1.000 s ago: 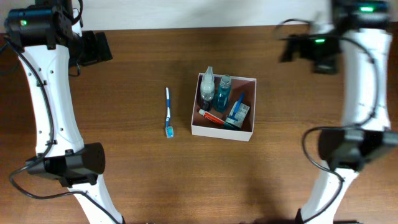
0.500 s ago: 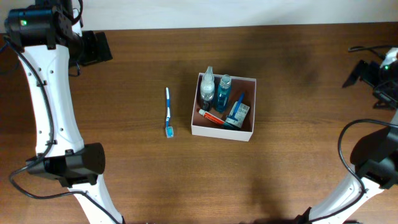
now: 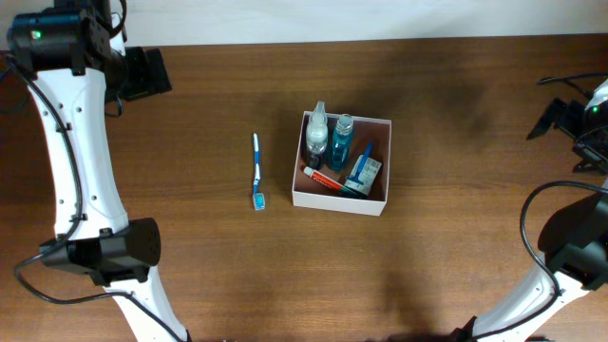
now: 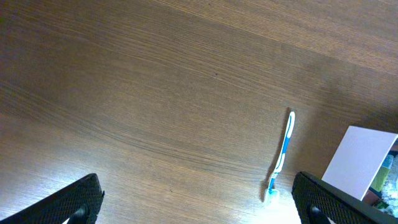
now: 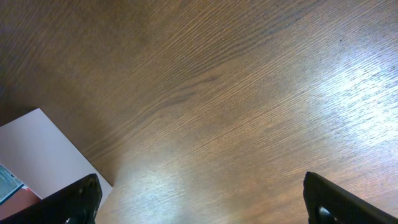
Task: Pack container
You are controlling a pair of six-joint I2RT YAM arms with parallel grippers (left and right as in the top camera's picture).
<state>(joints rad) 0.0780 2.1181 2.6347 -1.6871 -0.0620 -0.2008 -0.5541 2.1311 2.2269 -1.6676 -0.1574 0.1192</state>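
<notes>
Blue toothbrush (image 4: 283,152) in L wrist cam, not R; L gripper (image 4: 199,205), R gripper (image 5: 202,205) both splayed.

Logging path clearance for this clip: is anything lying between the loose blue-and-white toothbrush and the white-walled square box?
Nothing visible does. Only bare brown wooden table separates the blue-and-white toothbrush from the white-walled square box.
</notes>
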